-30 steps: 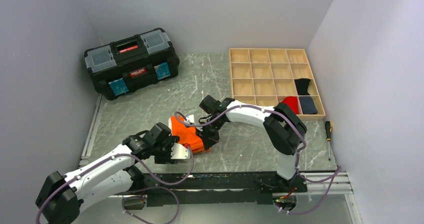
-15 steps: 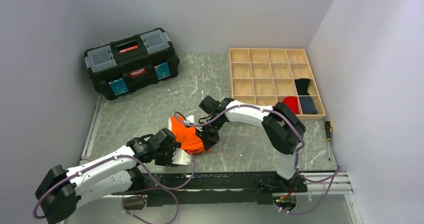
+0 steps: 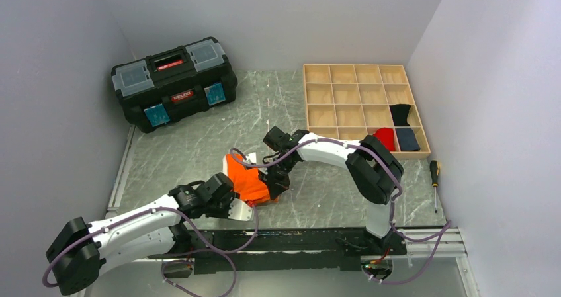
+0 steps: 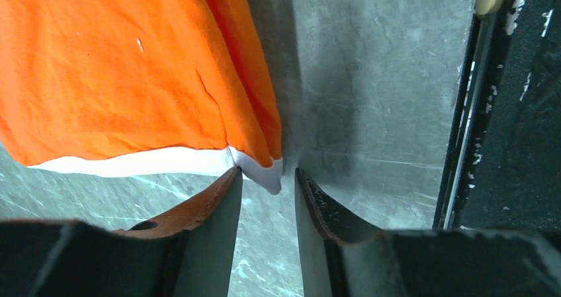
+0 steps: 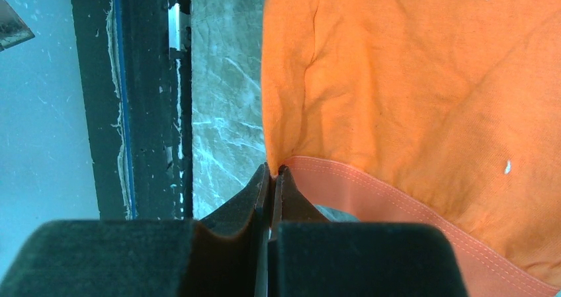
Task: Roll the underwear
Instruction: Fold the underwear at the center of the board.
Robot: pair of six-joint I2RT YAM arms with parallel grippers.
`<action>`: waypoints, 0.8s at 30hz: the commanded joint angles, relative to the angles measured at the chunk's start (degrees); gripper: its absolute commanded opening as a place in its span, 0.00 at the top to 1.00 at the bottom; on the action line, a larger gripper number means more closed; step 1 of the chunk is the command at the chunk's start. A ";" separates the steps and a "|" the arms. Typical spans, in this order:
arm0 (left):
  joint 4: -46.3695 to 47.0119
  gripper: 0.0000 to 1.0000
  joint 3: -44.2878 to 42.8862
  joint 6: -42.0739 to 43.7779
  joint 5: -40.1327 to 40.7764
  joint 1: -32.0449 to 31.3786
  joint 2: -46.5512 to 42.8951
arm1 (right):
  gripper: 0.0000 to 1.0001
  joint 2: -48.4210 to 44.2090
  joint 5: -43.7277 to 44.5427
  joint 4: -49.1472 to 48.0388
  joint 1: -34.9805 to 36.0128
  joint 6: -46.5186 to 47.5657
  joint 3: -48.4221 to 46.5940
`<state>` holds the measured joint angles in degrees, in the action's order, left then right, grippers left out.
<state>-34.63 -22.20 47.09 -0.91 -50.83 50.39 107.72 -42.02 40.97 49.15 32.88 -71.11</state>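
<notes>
Bright, even overhead light, soft shadow beside the underwear, blurred left gripper close-up.

underwear: cut off top and left | right gripper: seemingly pinching its trim, contact hidden

From my overhead view I'm looking into a small booth closed in by plain pale walls. The back wall runs across the top of the frame, the left wall sits in greyer shade, and the right wall has a faint lilac cast. The light is soft and even, with mild shadows. The table top, grey with pale marble veins, fills the middle. A black toolbox sits upper left and a wooden compartment tray upper right. A screwdriver lies at the right edge, and a black rail crosses the bottom.
</notes>
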 commanded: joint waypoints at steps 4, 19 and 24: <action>0.42 0.64 0.38 0.26 0.70 -0.35 1.16 | 1.00 0.21 -1.58 0.78 -0.34 1.35 -2.10; -0.10 0.92 -0.48 -1.33 0.14 -0.47 2.68 | 1.00 -0.12 -1.91 1.15 -0.74 1.37 -2.29; -0.96 1.00 -0.67 -1.95 -0.33 -0.74 2.00 | 1.00 -0.25 -3.79 1.36 -0.72 0.72 -1.64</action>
<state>-33.41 -22.33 46.74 0.38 -51.00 52.31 107.81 -42.33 41.60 48.77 32.97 -71.42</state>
